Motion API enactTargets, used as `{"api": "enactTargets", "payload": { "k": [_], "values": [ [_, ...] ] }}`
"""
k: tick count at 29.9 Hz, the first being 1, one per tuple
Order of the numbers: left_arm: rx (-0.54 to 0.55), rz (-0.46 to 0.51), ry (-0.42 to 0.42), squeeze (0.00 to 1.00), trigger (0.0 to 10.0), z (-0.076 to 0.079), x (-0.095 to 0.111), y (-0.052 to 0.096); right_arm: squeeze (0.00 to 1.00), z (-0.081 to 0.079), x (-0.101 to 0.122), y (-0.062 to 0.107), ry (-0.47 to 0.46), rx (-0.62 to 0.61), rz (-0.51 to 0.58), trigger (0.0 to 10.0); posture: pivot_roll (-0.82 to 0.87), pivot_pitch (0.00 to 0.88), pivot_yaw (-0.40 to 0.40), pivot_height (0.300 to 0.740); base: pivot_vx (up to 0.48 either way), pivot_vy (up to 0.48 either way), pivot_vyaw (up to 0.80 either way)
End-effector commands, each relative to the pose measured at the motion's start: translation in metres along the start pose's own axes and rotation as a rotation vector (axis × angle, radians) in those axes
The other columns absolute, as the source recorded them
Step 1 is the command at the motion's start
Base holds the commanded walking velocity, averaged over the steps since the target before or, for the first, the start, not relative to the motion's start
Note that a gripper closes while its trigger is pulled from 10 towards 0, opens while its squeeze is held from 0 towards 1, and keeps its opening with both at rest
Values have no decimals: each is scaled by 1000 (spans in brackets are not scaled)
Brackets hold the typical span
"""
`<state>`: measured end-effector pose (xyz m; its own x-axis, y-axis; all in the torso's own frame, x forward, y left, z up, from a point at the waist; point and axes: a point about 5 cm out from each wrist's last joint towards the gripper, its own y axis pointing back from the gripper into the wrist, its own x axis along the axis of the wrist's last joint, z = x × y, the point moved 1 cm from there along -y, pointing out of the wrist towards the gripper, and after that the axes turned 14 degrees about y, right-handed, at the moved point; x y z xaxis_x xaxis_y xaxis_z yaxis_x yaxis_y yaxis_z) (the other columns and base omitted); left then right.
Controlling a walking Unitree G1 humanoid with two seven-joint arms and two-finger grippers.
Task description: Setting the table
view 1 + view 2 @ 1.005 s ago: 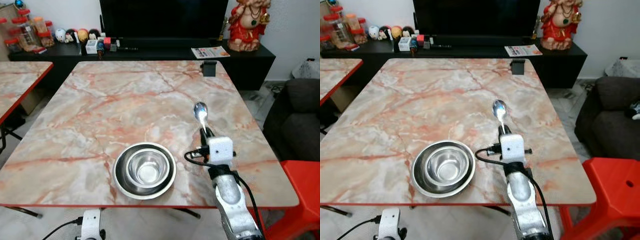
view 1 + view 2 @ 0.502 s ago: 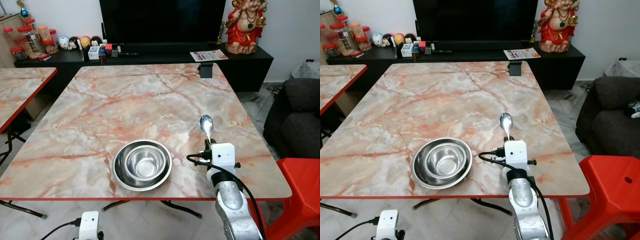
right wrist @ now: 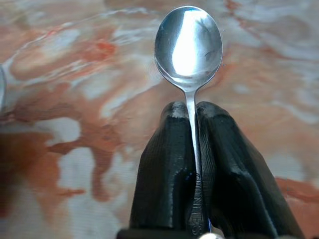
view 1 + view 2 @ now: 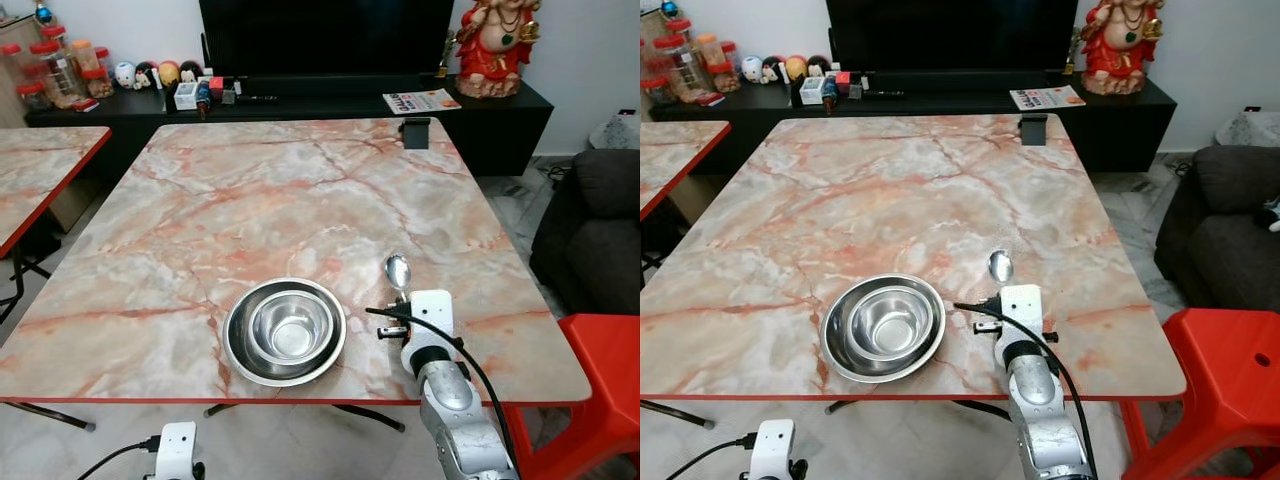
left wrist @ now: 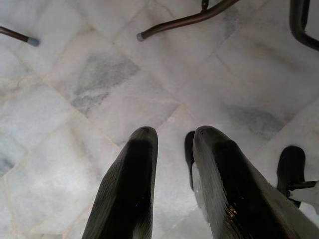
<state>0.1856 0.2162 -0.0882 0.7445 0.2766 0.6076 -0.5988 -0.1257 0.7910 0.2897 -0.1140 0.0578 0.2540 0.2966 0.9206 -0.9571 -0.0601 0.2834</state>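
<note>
Marble-patterned table [image 4: 250,200] with a red edge, spoon gripped beside the nested bowls.

Nearest, the left gripper [image 5: 172,142] hangs over the tiled floor, its fingers a narrow gap apart and empty. At the table's near edge, the right gripper [image 3: 192,112] is clamped tight on the handle of a steel spoon [image 3: 188,42], whose bowl sits low over the marble just right of two stacked steel bowls [image 4: 286,331]. Farther back stands a dark TV console [image 4: 300,100].

We see a glossy pink-and-orange marble-patterned tabletop [image 4: 250,210], 2 nested polished steel bowls [image 4: 287,331] and a mirror-bright steel spoon [image 3: 188,47] (engraved handle). The right gripper's [image 3: 192,115] matt black fingers [image 3: 167,159] look finely textured, rubbery.
</note>
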Motion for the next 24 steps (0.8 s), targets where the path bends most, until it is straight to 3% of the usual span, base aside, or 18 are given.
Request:
{"api": "enactTargets", "payload": {
  "k": [1, 8, 24],
  "values": [
    [9, -5, -9, 0, 10000, -5, -1, 1, 0, -5, 4, -2, -5, 20, -6, 10000, -37, 0, 35, 740, 0, 0, 0],
    [9, -8, -5, 0, 10000, -5, -1, 1, 0, -4, -7, -1, -24, 14, -84, 10000, -39, 0, 35, 740, 0, 0, 0],
    [0, -9, -8, 0, 10000, -2, 2, 0, 0, -3, -12, -2, -41, 6, -121, 10000, -38, 0, 33, 740, 0, 0, 0]
  ]
}}
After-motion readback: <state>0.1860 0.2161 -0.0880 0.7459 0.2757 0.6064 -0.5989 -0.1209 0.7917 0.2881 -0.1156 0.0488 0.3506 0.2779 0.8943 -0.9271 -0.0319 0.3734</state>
